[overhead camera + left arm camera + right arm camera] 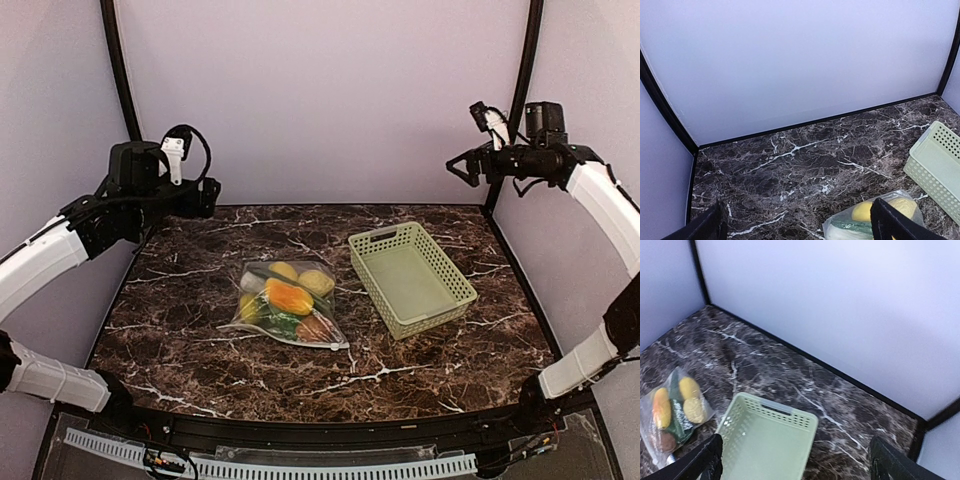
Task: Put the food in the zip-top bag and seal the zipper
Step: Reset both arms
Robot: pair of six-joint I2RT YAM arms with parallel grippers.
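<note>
The zip-top bag (288, 303) lies flat in the middle of the marble table, with the food (289, 296) inside it: yellow, orange, brown and green pieces. Its whitish zipper (300, 340) runs along the near edge. My left gripper (203, 195) hangs high over the table's far left, open and empty. In the left wrist view the bag shows beyond the left gripper's right finger. My right gripper (458, 167) hovers high at the far right, open and empty. The right wrist view shows the right gripper (797, 462) and the bag (671, 411) at lower left.
A light green slotted basket (410, 278) stands empty to the right of the bag; the same basket (940, 165) shows in the left wrist view, and the basket (767, 442) lies below the right gripper. Pale walls with black corner posts enclose the table.
</note>
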